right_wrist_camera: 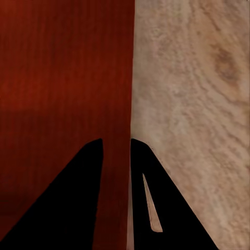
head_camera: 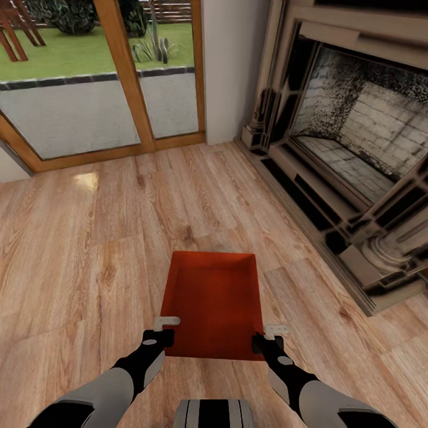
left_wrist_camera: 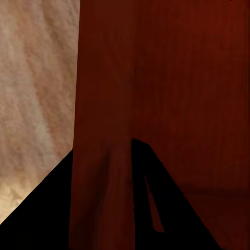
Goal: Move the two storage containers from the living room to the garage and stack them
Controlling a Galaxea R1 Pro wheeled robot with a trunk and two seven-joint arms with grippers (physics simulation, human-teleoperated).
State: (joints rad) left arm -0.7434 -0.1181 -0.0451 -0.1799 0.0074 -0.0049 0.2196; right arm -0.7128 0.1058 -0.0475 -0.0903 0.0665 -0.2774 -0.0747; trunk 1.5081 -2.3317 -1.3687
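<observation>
We count: one orange-red storage container (head_camera: 212, 300); two grippers, left (head_camera: 161, 330) and right (head_camera: 267, 336); one fireplace (head_camera: 351, 148); one glazed wood-framed door (head_camera: 101, 77); one plank floor (head_camera: 77, 249).

Even daylight is coming through the glass door (head_camera: 101, 77), laying a pale glare patch on the plank floor (head_camera: 83, 178) just inside it. Shadows are staying faint under the storage container (head_camera: 214, 297). The fireplace (head_camera: 351, 154) is rendering blotchy and smeared. Wrist views are looking soft, fingers (right_wrist_camera: 67, 208) showing pure black.
</observation>
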